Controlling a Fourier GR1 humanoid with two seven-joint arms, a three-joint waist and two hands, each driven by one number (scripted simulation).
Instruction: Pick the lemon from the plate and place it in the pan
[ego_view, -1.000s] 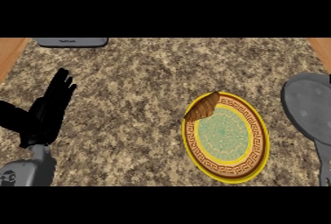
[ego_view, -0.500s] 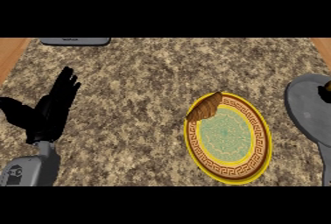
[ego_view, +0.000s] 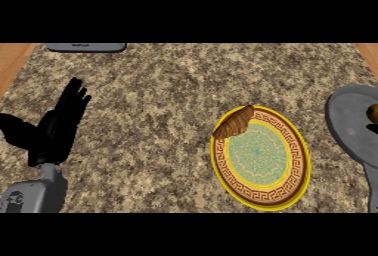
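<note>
A yellow-rimmed patterned plate (ego_view: 260, 159) lies right of centre, with a brown ridged object (ego_view: 234, 124) on its upper left rim. No lemon shows on the plate. The grey pan (ego_view: 348, 125) is cut off by the right edge, its handle (ego_view: 371, 186) pointing down. Over the pan, at the very edge, a small yellowish round thing (ego_view: 373, 113) shows, possibly the lemon, with a dark shape (ego_view: 373, 129) just under it that may be part of my right hand. My left hand (ego_view: 55, 131) rests open at the far left, fingers up, far from the plate.
The speckled stone counter (ego_view: 148, 100) fills the view, with wooden strips at both top corners. A grey flat object (ego_view: 86, 47) lies at the counter's back left edge.
The whole scene has slid slightly right and slightly less of the pan shows. The yellowish thing and dark shape at the right edge show more now. My left hand kept its pose.
</note>
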